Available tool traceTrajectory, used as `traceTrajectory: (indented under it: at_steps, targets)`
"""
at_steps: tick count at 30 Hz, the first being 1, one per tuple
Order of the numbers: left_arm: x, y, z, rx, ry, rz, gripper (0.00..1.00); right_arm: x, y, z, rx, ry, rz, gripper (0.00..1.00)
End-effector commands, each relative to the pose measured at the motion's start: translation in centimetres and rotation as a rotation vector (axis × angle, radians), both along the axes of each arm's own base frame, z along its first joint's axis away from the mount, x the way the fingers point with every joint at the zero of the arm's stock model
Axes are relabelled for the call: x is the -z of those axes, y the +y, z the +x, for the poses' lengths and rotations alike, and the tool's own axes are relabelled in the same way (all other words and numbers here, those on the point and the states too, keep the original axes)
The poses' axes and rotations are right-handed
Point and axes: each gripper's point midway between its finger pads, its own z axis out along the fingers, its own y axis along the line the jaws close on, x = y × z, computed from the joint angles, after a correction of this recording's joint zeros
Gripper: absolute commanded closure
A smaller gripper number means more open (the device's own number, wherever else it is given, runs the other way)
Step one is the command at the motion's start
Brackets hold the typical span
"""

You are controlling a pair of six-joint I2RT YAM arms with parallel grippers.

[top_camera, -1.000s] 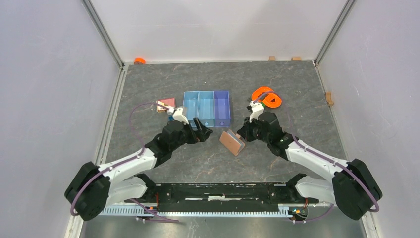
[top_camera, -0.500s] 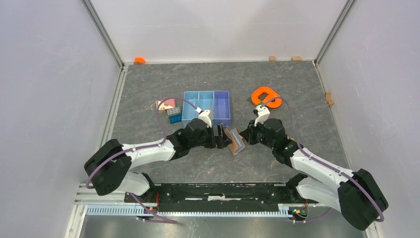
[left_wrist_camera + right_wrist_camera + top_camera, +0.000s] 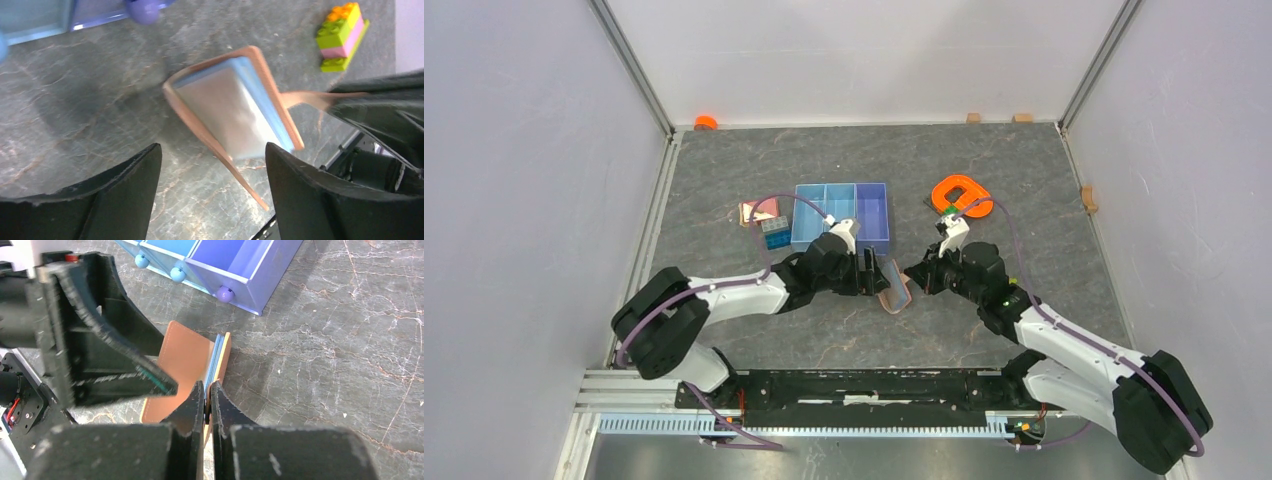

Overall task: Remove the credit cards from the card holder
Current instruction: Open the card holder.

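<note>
Closure tab [image 3: 310, 98] of the card holder [image 3: 894, 290] is being pinched tight between the fingers of the right gripper [image 3: 207, 388]. That way the wallet is being propped up on the grey table [image 3: 1024, 170], about mid-table, right between the two grippers. It's being shown half open: salmon cover outside, grey-blue pockets and a shiny clear sleeve inside.

The left gripper [image 3: 212, 150] is being held spread wide with nothing in it, one finger on either side of the wallet's open edge. From the right wrist camera, a chunk of the cover is being blocked by one of those fingers.

Just behind, the space is being crowded by the blue three-compartment tray [image 3: 842, 186], knobs facing the wallet. A lime, pink and orange brick stack [image 3: 342, 37] is being shown past the tab.

Left of the tray, blue bricks [image 3: 774, 235] and a pink block [image 3: 761, 210] are being shown, and right of it an orange curved piece [image 3: 961, 195]. Along the far wall, a small orange thing [image 3: 706, 122] and wooden blocks [image 3: 973, 117] are being shown.
</note>
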Motion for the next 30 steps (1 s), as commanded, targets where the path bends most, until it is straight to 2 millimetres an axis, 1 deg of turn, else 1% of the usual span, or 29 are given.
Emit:
traceTrajectory:
  at_steps: [1, 4, 6, 8, 9, 10, 11, 12, 15, 17, 19, 20, 21, 22, 24, 26, 28, 30]
  targets:
    - [0.5, -0.1, 1.1, -0.001, 0.048, -0.034, 0.29, -1.1, -0.4, 0.4, 0.028, -0.051, 0.015, 1.0]
    - [0.5, 0.3, 1.4, -0.004, 0.045, -0.04, 0.49, -0.7, -0.5, 0.5, 0.034, -0.037, 0.001, 0.97]
    - [0.5, 0.8, 1.7, -0.019, 0.035, -0.019, 0.66, -0.4, -0.4, 0.4, 0.029, -0.028, -0.006, 0.93]
    - [0.6, 1.4, 2.0, -0.029, 0.036, 0.0, 0.84, -0.3, -0.6, 0.5, 0.033, -0.031, -0.017, 0.86]
    - [0.6, 1.7, 2.2, -0.033, 0.036, 0.007, 0.89, -0.2, -0.8, 0.6, 0.042, -0.035, -0.027, 0.81]
    - [0.6, 1.8, 2.3, -0.034, 0.036, 0.012, 0.91, -0.1, -1.2, 0.7, 0.059, -0.038, -0.04, 0.73]
    - [0.6, 2.0, 2.3, -0.033, 0.035, 0.022, 0.95, 0.1, -1.5, 0.9, 0.077, -0.037, -0.053, 0.68]
    - [0.6, 2.2, 2.3, -0.033, 0.031, 0.032, 0.96, 0.1, -1.6, 1.0, 0.086, -0.037, -0.059, 0.63]
    - [0.9, 3.0, 2.5, -0.049, 0.015, 0.069, 0.97, 0.6, -1.6, 1.0, 0.081, -0.025, -0.067, 0.57]
    - [1.2, 3.4, 2.4, -0.048, 0.003, 0.089, 0.98, 0.9, -1.5, 1.0, 0.078, -0.009, -0.078, 0.49]
    - [1.6, 4.1, 2.3, -0.056, 0.001, 0.115, 0.98, 1.1, -1.4, 1.0, 0.074, 0.002, -0.082, 0.35]
    - [1.6, 4.3, 2.1, -0.057, 0.001, 0.116, 0.98, 1.3, -1.5, 1.0, 0.082, 0.007, -0.084, 0.25]
    - [1.8, 4.6, 1.8, -0.061, 0.002, 0.121, 0.98, 1.3, -1.7, 1.0, 0.095, 0.012, -0.083, 0.11]
    - [2.1, 5.0, 1.5, -0.068, 0.005, 0.125, 0.98, 1.6, -2.0, 1.0, 0.118, 0.021, -0.084, 0.03]
    - [2.6, 5.9, 1.1, -0.073, -0.006, 0.146, 0.98, 2.0, -2.5, 0.9, 0.144, 0.019, -0.074, 0.02]
    - [2.8, 6.1, 0.9, -0.069, -0.016, 0.143, 0.98, 2.7, -2.7, 0.5, 0.152, 0.026, -0.059, 0.02]
    - [2.3, 5.4, 0.9, -0.041, -0.019, 0.119, 0.98, 3.1, -2.5, 0.1, 0.14, 0.036, -0.041, 0.02]
    - [1.7, 4.6, 0.8, -0.012, -0.016, 0.096, 0.98, 3.1, -1.9, 0.1, 0.11, 0.043, -0.04, 0.02]
